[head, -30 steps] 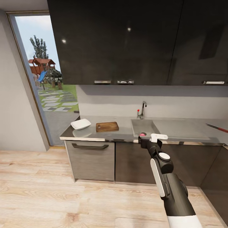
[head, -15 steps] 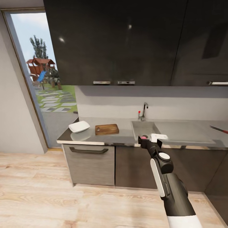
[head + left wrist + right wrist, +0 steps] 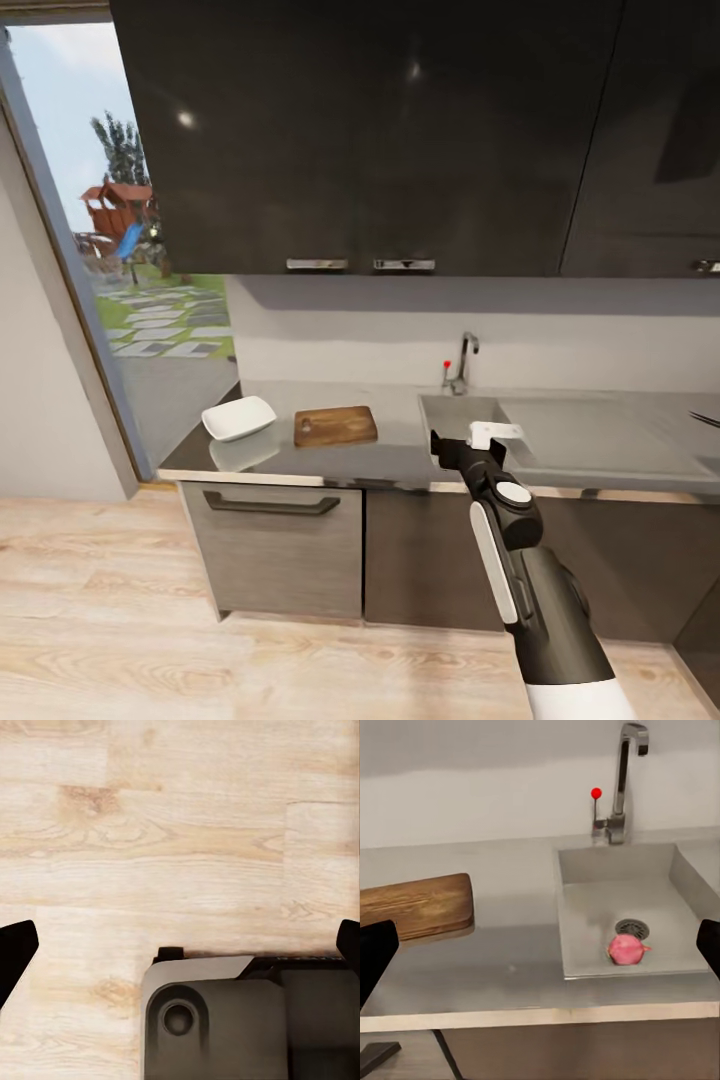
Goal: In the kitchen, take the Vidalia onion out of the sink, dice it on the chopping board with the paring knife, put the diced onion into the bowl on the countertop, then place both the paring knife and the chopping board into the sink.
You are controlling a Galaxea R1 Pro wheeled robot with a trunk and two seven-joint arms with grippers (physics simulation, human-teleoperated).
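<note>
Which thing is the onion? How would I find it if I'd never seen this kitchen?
Find the tall chrome tap with its red knob. Below it is the grey sink. The onion lies inside, beside the round dark drain; it is the only pink, round thing there.

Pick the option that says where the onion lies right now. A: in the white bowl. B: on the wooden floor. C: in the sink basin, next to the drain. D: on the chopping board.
C: in the right wrist view the pink onion rests on the bottom of the sink right beside the round drain, apart from the chopping board on the countertop.
</note>
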